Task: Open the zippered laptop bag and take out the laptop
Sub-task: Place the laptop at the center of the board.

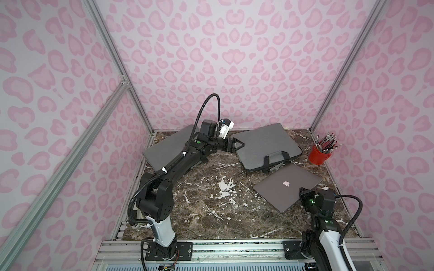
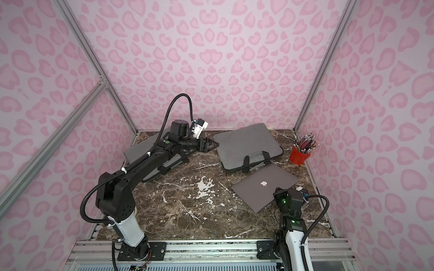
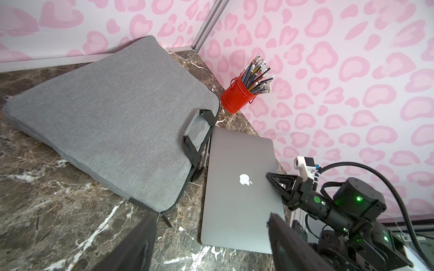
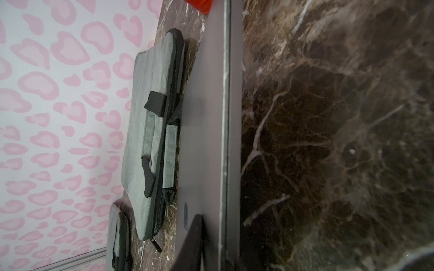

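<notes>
Shows the closed grey MacBook (image 1: 277, 196) tilted, its near edge up off the marble tabletop (image 1: 211, 211), white apple logo up, out of and just beside the grey laptop bag (image 1: 265, 143). Has the right hand (image 3: 273, 179) narrow at the MacBook's near edge, probably setting it down; cannot tell whether gripping. Has the left hand (image 1: 240, 145) wide, empty, by the bag, up in the air.
</notes>
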Action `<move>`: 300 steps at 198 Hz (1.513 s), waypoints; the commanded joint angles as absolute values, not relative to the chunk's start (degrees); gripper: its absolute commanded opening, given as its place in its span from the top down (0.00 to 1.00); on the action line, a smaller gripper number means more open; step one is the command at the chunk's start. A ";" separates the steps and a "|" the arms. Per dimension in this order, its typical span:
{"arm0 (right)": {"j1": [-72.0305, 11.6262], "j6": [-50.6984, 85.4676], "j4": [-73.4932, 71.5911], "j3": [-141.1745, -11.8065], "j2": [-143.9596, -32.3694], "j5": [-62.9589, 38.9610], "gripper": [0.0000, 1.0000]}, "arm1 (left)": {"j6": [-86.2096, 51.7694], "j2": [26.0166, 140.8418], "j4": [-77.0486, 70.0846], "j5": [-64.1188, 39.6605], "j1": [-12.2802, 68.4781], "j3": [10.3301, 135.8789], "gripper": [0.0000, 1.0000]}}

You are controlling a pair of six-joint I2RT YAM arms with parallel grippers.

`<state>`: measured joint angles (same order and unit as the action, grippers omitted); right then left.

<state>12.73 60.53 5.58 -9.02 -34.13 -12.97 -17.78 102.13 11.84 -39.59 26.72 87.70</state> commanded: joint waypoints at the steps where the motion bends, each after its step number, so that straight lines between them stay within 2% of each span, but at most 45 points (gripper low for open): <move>1: 12.65 54.51 12.13 -9.31 -37.22 -6.63 0.78 | -18.10 100.69 8.58 -39.42 26.76 86.75 0.22; 36: 12.65 55.79 12.02 -7.61 -37.68 -5.62 0.76 | -18.80 99.49 7.40 -39.29 27.29 85.33 0.21; 95: 12.65 58.18 20.65 -5.26 -28.12 -3.85 0.72 | -19.24 99.81 7.48 -39.20 27.86 85.26 0.21; 165: 12.66 59.15 21.35 -2.24 -27.12 -2.75 0.67 | -19.60 99.86 7.02 -38.67 28.04 85.35 0.21; 180: 12.65 59.15 21.41 -2.28 -27.35 -2.64 0.63 | -19.68 99.89 7.00 -38.67 28.04 85.28 0.21; 207: 12.60 58.50 24.52 -4.73 -27.54 -1.25 0.55 | -19.68 99.43 6.89 -38.68 28.05 84.49 0.21; 269: 12.66 57.43 30.33 -9.17 -25.97 1.05 0.53 | -18.86 97.53 7.86 -37.04 28.12 83.76 0.21; 300: 12.66 53.63 33.37 -17.17 -26.66 3.26 0.51 | -17.78 94.64 11.69 -30.77 28.04 81.27 0.20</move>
<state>12.69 57.36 29.71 -12.73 -25.87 0.40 -19.42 96.53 9.65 -36.10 28.14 82.19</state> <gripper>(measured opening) 0.470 0.799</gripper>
